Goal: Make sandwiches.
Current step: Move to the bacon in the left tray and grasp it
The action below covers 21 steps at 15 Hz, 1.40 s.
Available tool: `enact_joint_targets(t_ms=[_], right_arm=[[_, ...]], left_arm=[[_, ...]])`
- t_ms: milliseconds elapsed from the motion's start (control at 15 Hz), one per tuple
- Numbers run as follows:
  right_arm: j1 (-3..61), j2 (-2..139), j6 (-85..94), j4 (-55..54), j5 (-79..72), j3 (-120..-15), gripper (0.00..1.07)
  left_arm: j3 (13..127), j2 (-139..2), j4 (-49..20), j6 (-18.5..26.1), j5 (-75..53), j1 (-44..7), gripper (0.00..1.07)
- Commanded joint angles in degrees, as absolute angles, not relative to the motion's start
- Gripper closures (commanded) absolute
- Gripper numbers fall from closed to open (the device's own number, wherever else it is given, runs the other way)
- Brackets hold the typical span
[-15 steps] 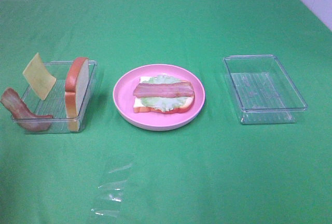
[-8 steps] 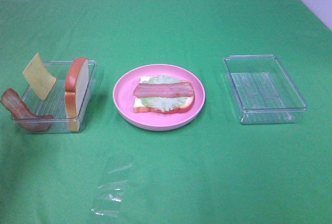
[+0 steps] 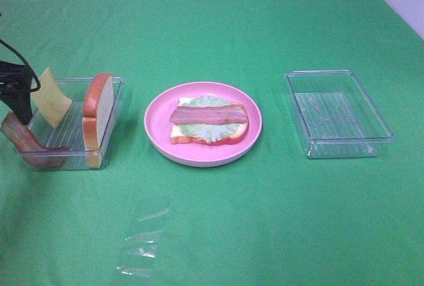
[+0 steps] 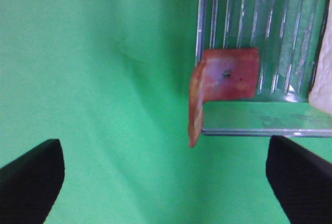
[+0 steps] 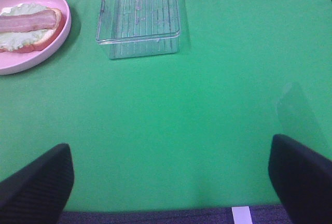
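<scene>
On the pink plate (image 3: 203, 160) lies an open sandwich (image 3: 209, 122): a bread slice, lettuce and a bacon strip on top; it also shows in the right wrist view (image 5: 28, 27). The left clear tray (image 3: 116, 110) holds an upright bread slice (image 3: 98, 110), a yellow cheese square (image 3: 52, 97) and a second bacon strip (image 3: 30, 143) draped over its edge. My left gripper (image 3: 23, 100) is open just above that bacon strip (image 4: 223, 79), its fingers (image 4: 31, 177) wide apart. My right gripper (image 5: 171, 182) is open and empty over bare cloth, out of the exterior view.
An empty clear tray (image 3: 338, 114) stands right of the plate and shows in the right wrist view (image 5: 139, 16). A crumpled clear plastic sheet (image 3: 142, 243) lies on the green cloth near the front left.
My left arm has come into the exterior view from the left edge and now hangs over the left tray's outer end. Food and trays have not moved.
</scene>
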<state>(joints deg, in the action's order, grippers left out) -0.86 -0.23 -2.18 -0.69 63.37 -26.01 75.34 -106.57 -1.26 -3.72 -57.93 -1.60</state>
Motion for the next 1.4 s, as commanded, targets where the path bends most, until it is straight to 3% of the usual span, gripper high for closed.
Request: enact_joint_targets(t_ms=[67, 267, 667, 933, 1200, 1400], right_arm=[[-0.9, -1.8, -1.7, -0.9, 63.0, -25.9, 0.09], [-0.9, -1.8, -1.7, -0.9, 63.0, -25.9, 0.09], [-0.9, -1.8, -1.7, -0.9, 63.0, -25.9, 0.09], [-0.9, -1.8, -1.7, -0.9, 63.0, -25.9, 0.09], [-0.9, -1.8, -1.7, -0.9, 63.0, -25.9, 0.09], [-0.9, -1.8, -1.7, -0.9, 63.0, -25.9, 0.09]], left_arm=[[76.7, -108.8, -1.8, -4.2, -57.1, -3.8, 0.09], [77.7, -111.7, -1.9, -6.6, -56.8, -5.4, 0.09], [77.7, -112.8, -2.0, -6.8, -55.7, -5.4, 0.13], [77.7, -112.8, -2.1, -6.8, -55.7, -5.3, 0.24], [77.7, -112.8, -2.1, -6.8, -56.8, -5.3, 0.51], [77.7, -112.6, -1.7, -6.8, -56.7, -5.3, 0.51]])
